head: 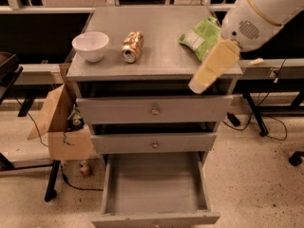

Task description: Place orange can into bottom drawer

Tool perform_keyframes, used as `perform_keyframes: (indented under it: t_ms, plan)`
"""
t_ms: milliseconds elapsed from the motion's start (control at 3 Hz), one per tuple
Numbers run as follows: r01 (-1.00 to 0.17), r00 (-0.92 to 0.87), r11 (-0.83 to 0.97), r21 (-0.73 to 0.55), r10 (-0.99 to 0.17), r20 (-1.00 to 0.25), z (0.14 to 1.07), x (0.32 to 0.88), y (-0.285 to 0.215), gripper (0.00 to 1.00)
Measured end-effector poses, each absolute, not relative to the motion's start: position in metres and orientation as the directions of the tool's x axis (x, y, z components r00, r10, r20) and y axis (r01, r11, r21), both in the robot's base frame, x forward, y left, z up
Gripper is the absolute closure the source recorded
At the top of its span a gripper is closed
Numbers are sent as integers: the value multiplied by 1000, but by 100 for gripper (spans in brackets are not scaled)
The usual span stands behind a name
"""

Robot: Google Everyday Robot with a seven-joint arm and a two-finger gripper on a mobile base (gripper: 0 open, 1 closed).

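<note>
White arm (259, 18) at upper right; tool (198, 83) slants down-left below it.
</note>
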State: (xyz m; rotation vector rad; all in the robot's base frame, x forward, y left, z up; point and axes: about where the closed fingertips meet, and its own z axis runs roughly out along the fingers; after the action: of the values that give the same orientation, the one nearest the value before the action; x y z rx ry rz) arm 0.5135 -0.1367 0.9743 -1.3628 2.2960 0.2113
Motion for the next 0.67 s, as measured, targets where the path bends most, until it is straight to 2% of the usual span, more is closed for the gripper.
perform_keyframes:
  t_ms: [333,667]
  plan:
    - [-803,-531,595,23,-698,-480,963,556,-113,0]
    - [-757,-598,650,72,-644,-478,962,563,-104,0]
